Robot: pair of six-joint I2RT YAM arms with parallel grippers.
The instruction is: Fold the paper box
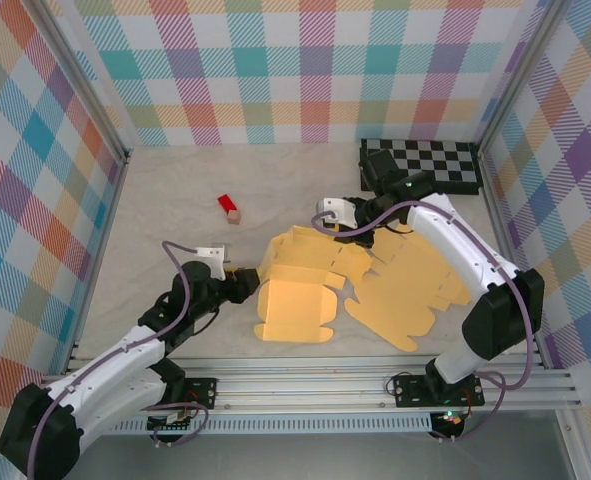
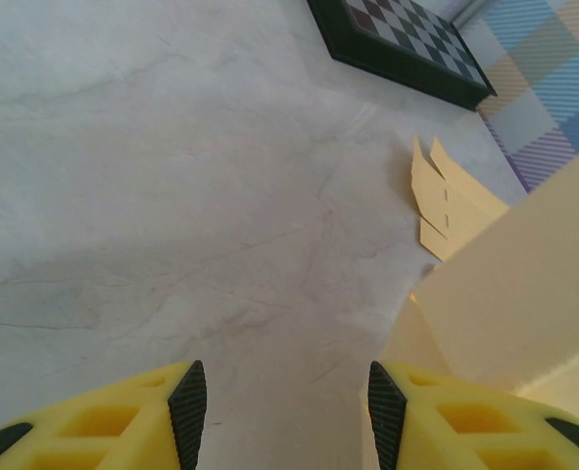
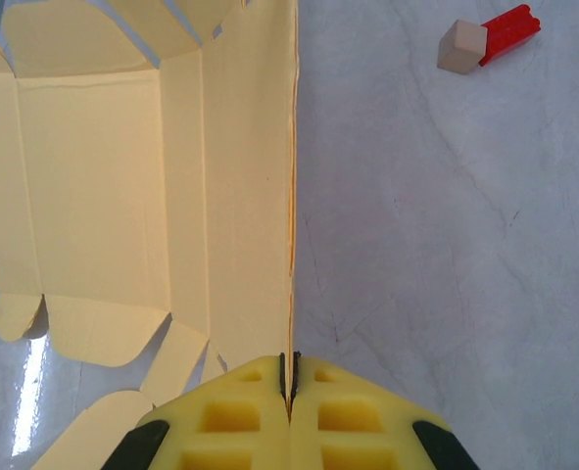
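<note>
R gripper clamped on paper box edge | L gripper fingers apart, just beside box's left side

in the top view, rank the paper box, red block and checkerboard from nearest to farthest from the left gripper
From the left gripper:
1. paper box, just beside the fingertips, to the right.
2. red block, farther back on the table, roughly straight ahead.
3. checkerboard, at the far right corner.
</note>
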